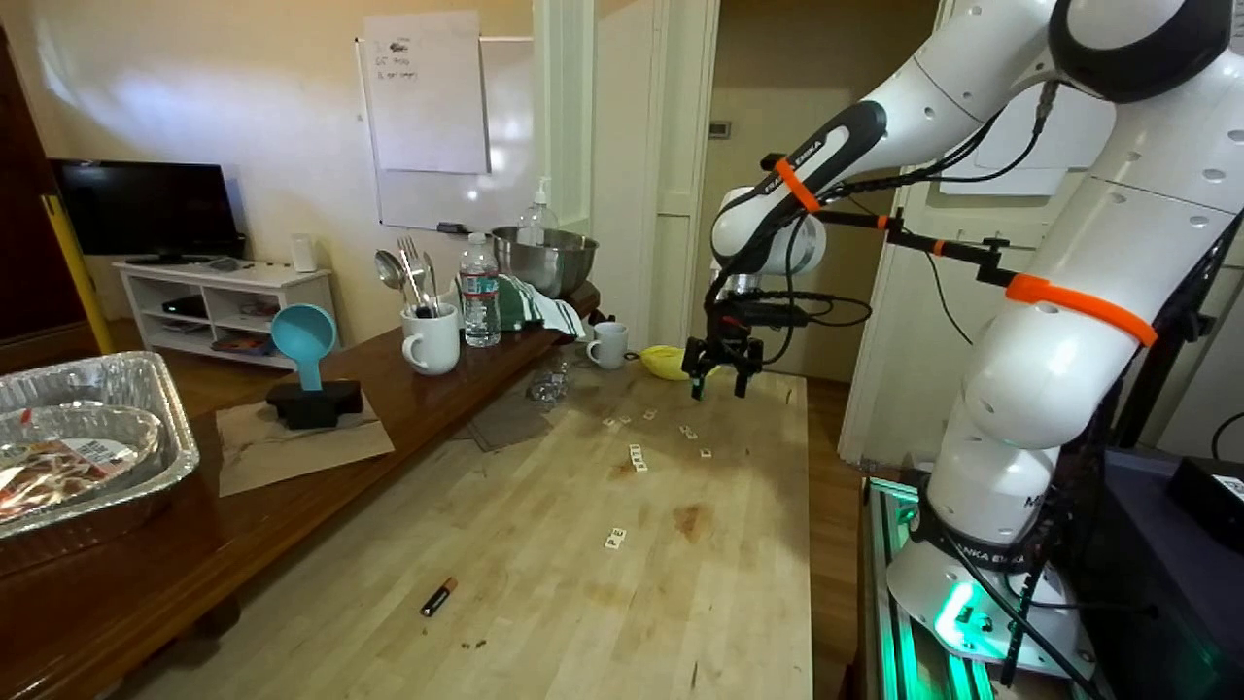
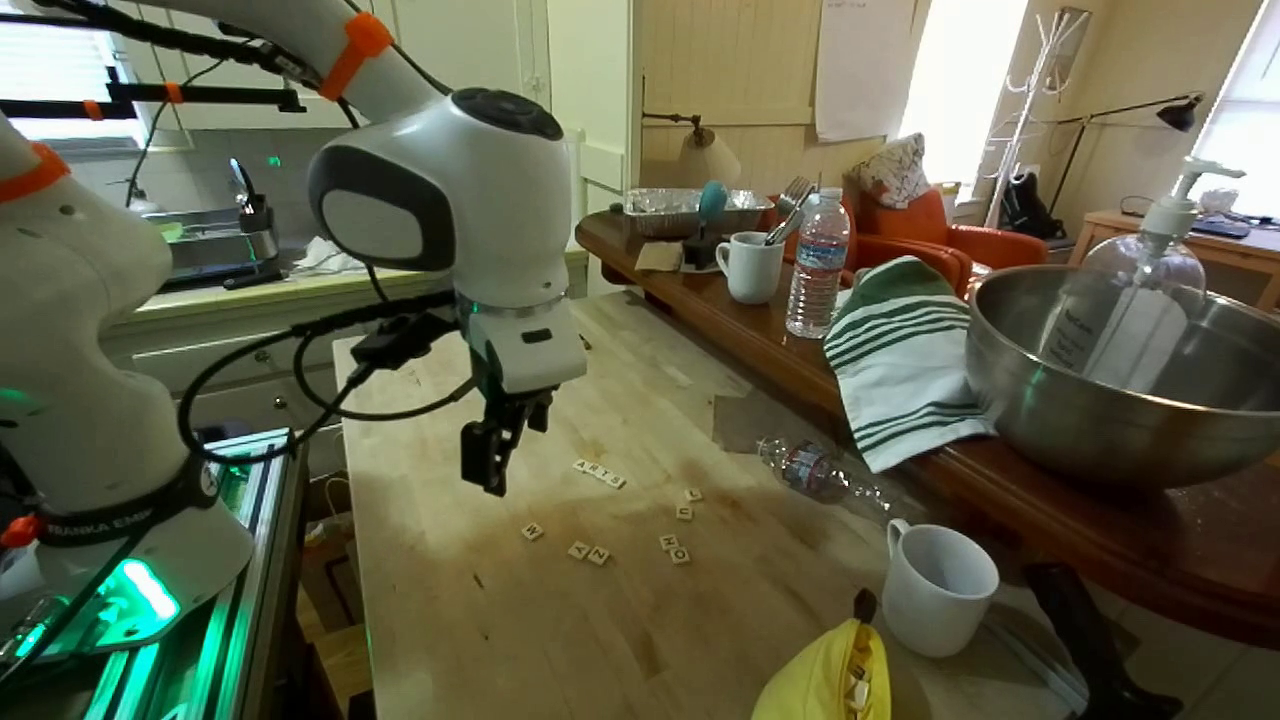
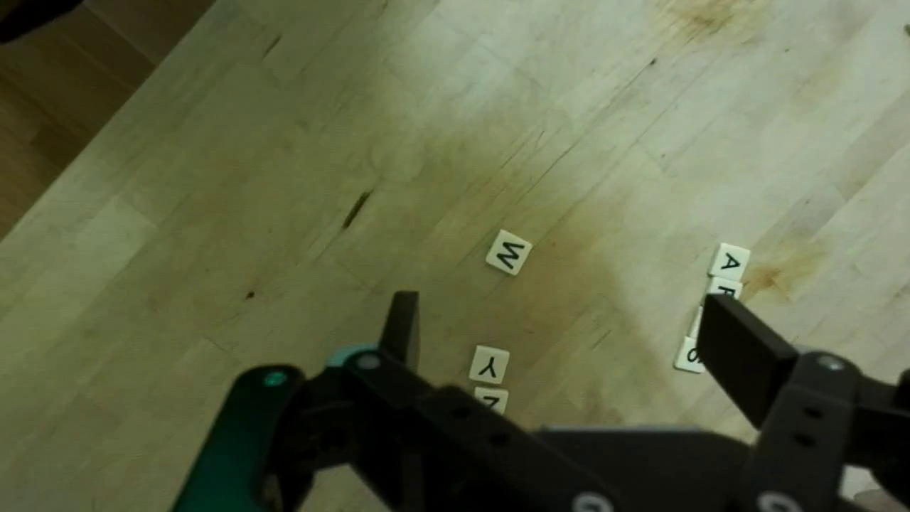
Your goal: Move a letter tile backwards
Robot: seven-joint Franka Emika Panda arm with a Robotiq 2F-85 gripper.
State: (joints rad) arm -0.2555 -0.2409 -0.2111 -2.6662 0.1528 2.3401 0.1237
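Observation:
Several small cream letter tiles lie flat on the wooden table. A W tile (image 3: 508, 252) lies alone; it also shows in both exterior views (image 1: 706, 453) (image 2: 532, 531). A Y tile (image 3: 489, 365) and an N tile (image 3: 491, 400) lie side by side, the N partly hidden by my gripper. A row starting with an A tile (image 3: 729, 262) is partly hidden behind a finger. An H tile (image 2: 668, 543) and an O tile (image 2: 680, 555) form another pair. A P tile and an E tile (image 1: 619, 533) lie farther off. My gripper (image 3: 560, 302) is open, empty and above the tiles; both exterior views show it (image 1: 719, 384) (image 2: 510, 450).
A yellow pouch (image 2: 825, 675), a white mug (image 2: 940, 590) and a plastic bottle (image 2: 815, 470) lie or stand on the table. A battery (image 1: 438, 596) lies near the raised brown ledge (image 1: 418, 408), which holds another mug (image 1: 431, 340), an upright bottle (image 1: 480, 292) and a steel bowl (image 1: 544, 262).

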